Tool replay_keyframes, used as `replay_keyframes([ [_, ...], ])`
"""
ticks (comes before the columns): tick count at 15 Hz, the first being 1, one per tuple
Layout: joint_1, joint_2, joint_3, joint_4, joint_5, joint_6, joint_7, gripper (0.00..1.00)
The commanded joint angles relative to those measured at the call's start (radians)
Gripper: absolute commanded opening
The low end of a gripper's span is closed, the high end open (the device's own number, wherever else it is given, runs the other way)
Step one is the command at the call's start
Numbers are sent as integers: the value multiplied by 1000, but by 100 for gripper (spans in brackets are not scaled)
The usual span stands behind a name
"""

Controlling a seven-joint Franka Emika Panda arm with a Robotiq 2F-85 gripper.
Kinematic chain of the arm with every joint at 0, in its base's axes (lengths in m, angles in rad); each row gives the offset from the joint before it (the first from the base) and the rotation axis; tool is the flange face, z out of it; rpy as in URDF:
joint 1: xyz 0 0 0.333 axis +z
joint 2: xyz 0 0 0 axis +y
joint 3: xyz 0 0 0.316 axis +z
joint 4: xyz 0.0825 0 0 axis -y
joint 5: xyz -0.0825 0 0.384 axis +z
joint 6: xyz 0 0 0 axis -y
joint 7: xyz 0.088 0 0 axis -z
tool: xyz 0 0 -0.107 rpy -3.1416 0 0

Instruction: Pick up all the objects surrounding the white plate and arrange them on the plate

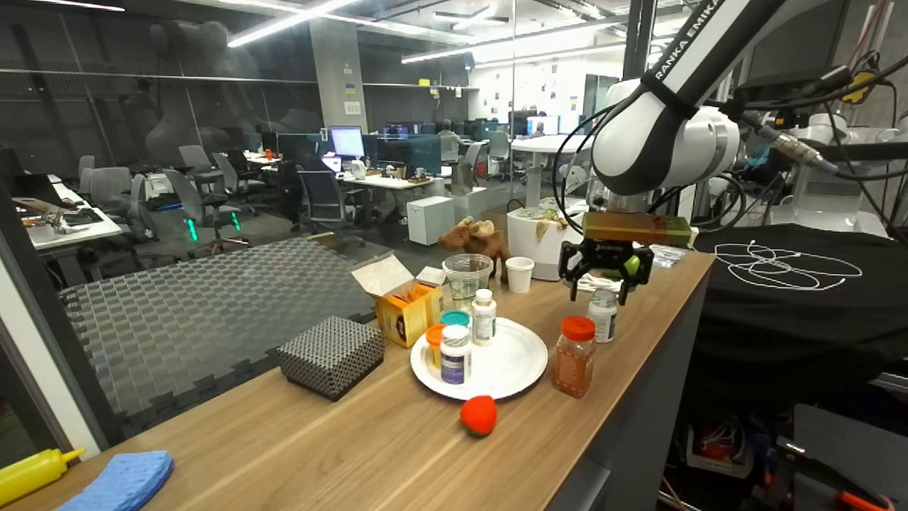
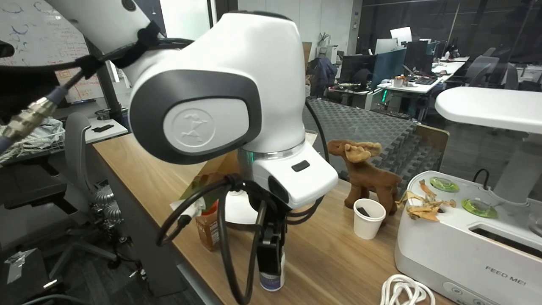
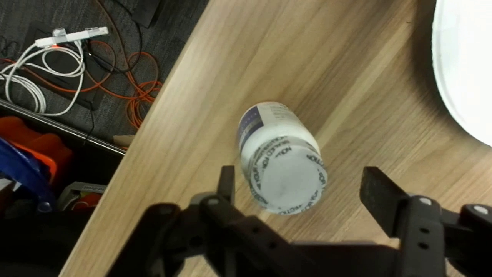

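The white plate holds a purple-labelled white bottle, another white bottle, an orange-lidded container and a teal-lidded one. Around it stand a red-lidded jar, a red strawberry and a white bottle with a sealed cap. My gripper is open above this last bottle. In the wrist view, the bottle stands upright between the open fingers, nearer the left one, apparently untouched. The bottle also shows below the gripper in an exterior view. The plate's edge is at right.
Behind the plate are an open yellow box, a clear tub, a paper cup and a toy moose. A black box stands beside them. A white planter and cable lie near the arm.
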Motion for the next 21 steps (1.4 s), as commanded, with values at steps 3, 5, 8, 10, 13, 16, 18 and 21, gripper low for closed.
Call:
replay_keyframes([
  [3,11,-15,-17,14,8,6,1,37],
  [5,21,-37,-28,1,-25,3,25,22],
  [8,28,-66,-40,-13,-69,1,50,11],
  [10,29,-77,-43,-14,-97,-2,62,7],
  [13,32,-87,-42,-9,-149,-27,86,37],
  [16,42,-98,-39,-5,-207,-74,121,52],
  [18,45,-108,-30,0,-230,-112,128,68],
  [21,46,-121,-2,5,-192,-153,89,90],
])
